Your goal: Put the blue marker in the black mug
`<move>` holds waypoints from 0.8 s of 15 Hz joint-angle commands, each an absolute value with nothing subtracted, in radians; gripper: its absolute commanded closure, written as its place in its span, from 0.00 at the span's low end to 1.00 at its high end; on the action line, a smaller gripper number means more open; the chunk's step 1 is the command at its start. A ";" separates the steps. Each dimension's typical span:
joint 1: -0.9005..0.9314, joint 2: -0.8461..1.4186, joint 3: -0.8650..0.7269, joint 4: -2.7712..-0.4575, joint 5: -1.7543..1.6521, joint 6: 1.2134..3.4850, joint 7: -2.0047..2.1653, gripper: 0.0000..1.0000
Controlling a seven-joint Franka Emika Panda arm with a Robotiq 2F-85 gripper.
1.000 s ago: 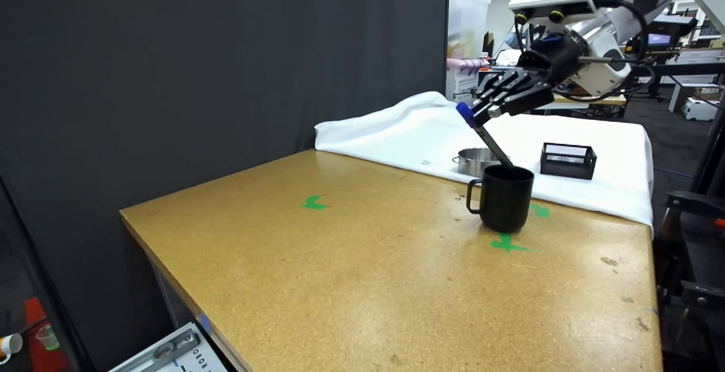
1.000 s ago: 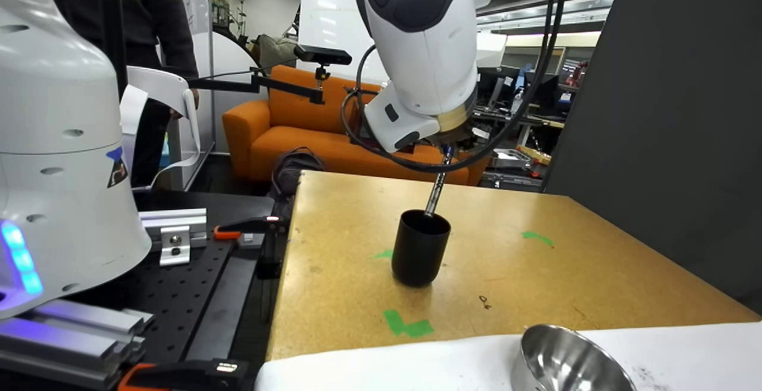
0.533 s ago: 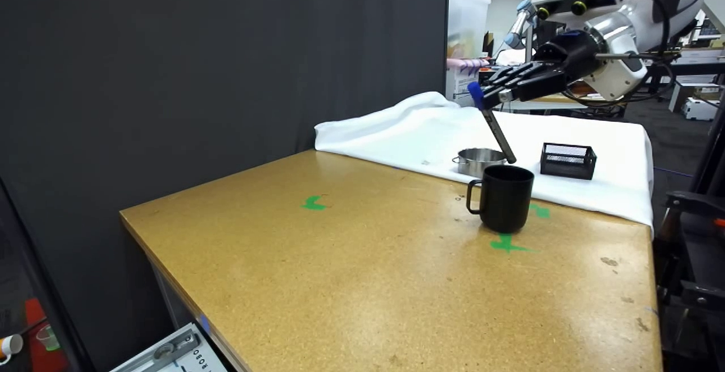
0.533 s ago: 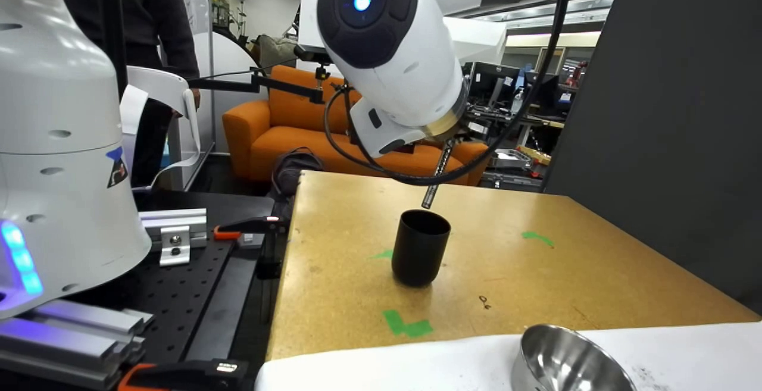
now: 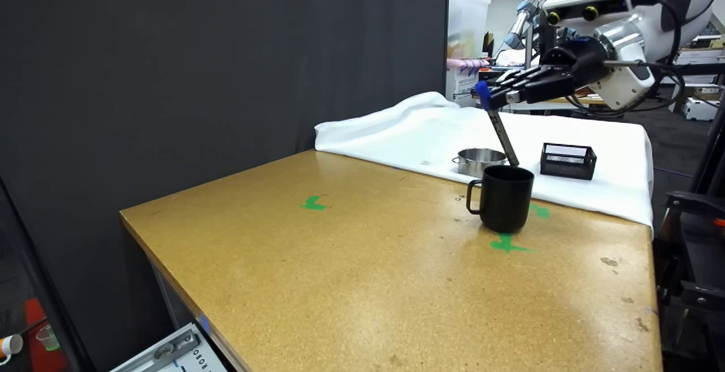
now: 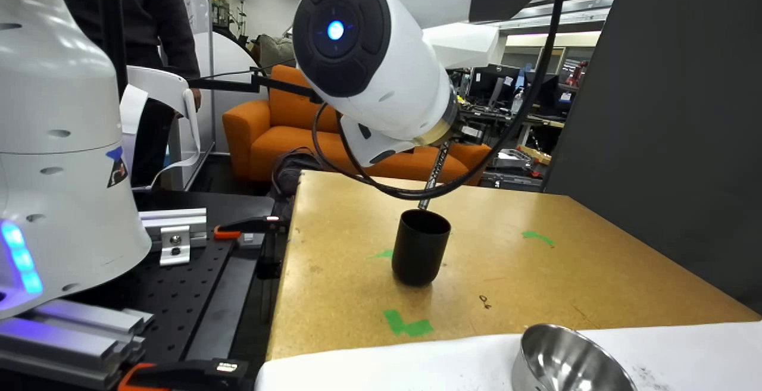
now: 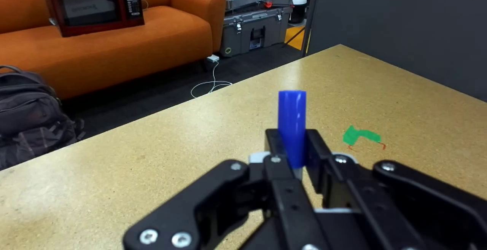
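The blue marker has a blue cap end and a grey barrel. My gripper (image 5: 493,99) is shut on the cap end, which also shows between the fingertips (image 7: 292,143) in the wrist view. The marker slants, its lower barrel (image 5: 502,134) pointing down toward the black mug (image 5: 506,199). The mug stands upright on the table with its handle to the left. In an exterior view the marker (image 6: 437,168) ends at the far rim of the mug (image 6: 420,248), and the mug's opening looks empty. The mug is out of the wrist view. The fingers are hidden behind the wrist in that exterior view.
A metal pot (image 5: 480,161) and a black mesh basket (image 5: 567,161) stand on the white cloth (image 5: 620,145) behind the mug. A dark partition (image 5: 226,66) borders the table (image 5: 368,259). Green tape marks lie on the table.
One second ago the marker's tip was inside the mug's opening. It was lifted out as my gripper drew back toward the robot base, then came slightly lower, now at the far rim.
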State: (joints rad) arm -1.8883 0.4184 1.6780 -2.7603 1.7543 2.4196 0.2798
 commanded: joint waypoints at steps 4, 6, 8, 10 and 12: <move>-1.773 0.395 1.561 -2.738 1.765 2.414 0.180 0.56; -1.735 0.399 1.531 -2.730 1.766 2.422 0.175 0.44; -1.703 0.402 1.507 -2.719 1.765 2.429 0.173 0.28; -1.678 0.403 1.493 -2.709 1.765 2.437 0.171 0.15; -1.658 0.377 1.509 -2.694 1.771 2.478 0.192 0.02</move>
State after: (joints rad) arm -1.7007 0.4118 1.5108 -2.7192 1.7543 2.4298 0.1909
